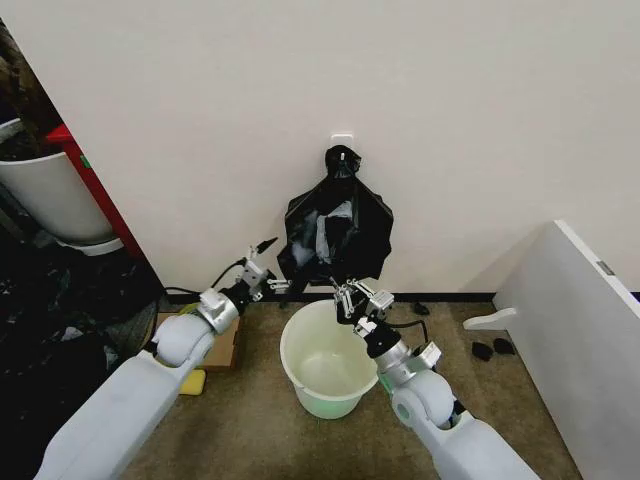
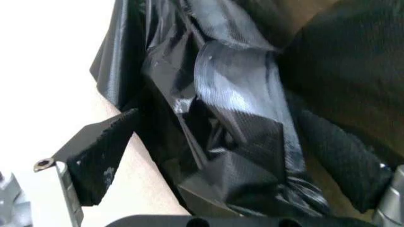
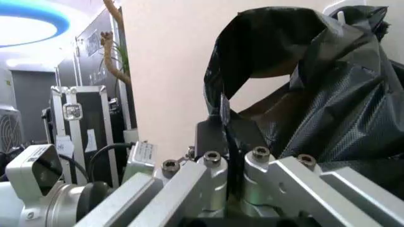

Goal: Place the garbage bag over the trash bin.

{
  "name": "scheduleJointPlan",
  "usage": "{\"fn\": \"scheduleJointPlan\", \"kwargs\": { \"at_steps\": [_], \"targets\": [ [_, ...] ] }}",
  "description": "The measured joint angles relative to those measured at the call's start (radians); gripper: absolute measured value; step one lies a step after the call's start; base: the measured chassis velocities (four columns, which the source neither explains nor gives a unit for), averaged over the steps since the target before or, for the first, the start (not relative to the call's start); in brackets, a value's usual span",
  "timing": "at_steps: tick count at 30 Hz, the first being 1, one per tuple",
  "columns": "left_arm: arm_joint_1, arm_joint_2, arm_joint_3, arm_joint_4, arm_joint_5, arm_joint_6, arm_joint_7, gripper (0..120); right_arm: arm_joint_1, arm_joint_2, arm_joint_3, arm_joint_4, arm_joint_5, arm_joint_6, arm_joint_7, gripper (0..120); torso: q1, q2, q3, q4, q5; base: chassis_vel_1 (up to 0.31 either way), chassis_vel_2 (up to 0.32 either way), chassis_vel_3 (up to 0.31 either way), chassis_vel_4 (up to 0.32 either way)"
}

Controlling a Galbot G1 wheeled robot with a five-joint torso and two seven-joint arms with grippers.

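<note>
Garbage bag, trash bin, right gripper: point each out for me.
garbage bag (image 1: 335, 235), head view, crinkled front panel.
trash bin (image 1: 300, 380), head view, outer wall below the rim.
right gripper (image 1: 350, 293), head view, between its fingertips.

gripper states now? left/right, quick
Left gripper: open, fingers spread at the garbage bag edge.
Right gripper: shut on the garbage bag, above the trash bin.

left arm raised forward, left gripper (image 1: 266, 262) fingers spread | right arm raised, right gripper (image 1: 350, 293) pinched closed on the garbage bag (image 1: 335, 232)
</note>
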Motion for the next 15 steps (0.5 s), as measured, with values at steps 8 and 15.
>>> {"fn": "scheduleJointPlan", "kwargs": {
  "at_steps": [8, 15],
  "targets": [
    [-0.014, -0.011, -0.004, 0.009, 0.03, -0.005, 0.002, 70, 0.001, 0.002, 0.001, -0.003, -0.008, 0.0, 0.0, 0, 0.0, 0.0, 0.0, 0.0, 0.0, 0.0, 0.0, 0.0, 0.0],
    [-0.006, -0.016, -0.019, 0.002, 0.033, -0.006, -0.001, 47, -0.003, 0.001, 0.002, -0.003, -0.014, -0.001, 0.002, 0, 0.0, 0.0, 0.0, 0.0, 0.0, 0.0, 0.0, 0.0, 0.0]
  ]
}}
